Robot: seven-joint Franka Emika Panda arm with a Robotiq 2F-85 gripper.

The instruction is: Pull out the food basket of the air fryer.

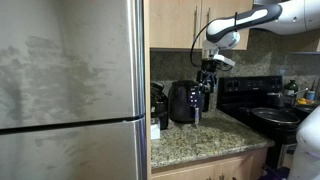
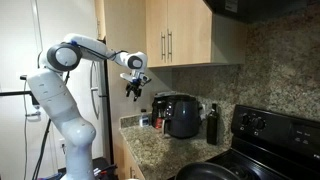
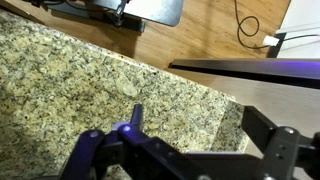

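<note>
Closest thing first: in the wrist view the end effector [image 3: 185, 165] is spread wide. One finger [image 3: 88, 152] sits at 7 o'clock of the picture, its mate is over at 5, and there's nothing between them. Under it is just the speckled granite desk [image 3: 80, 80], with wooden floor [image 3: 210, 30] past the edge at 12, so the camera is looking down and not at the appliance. It reads to me as an approach pose, open wide so it can go round a handle.

In an exterior view the end effector [image 2: 133, 88] hangs above the far end of the desk. The air fryer [image 2: 182, 116] sits well apart from it at about 4 o'clock, tucked back by the wall under the cabinets [image 2: 180, 35]. A dark bottle [image 2: 212, 125] stands just beside the fryer at 3 o'clock, and the stove [image 2: 265, 135] is nearer the camera.

The food basket [image 1: 192, 110] is the front part of the fryer, and as far as I can tell it's fully pushed in, not pulled yet. There's a pale strip there that I take for the handle, but it's too small to be sure.

My guess is the arm has to drop and line up with that handle before closing. One worry is that a fryer like this could slide on the granite instead of letting the basket go.
</note>
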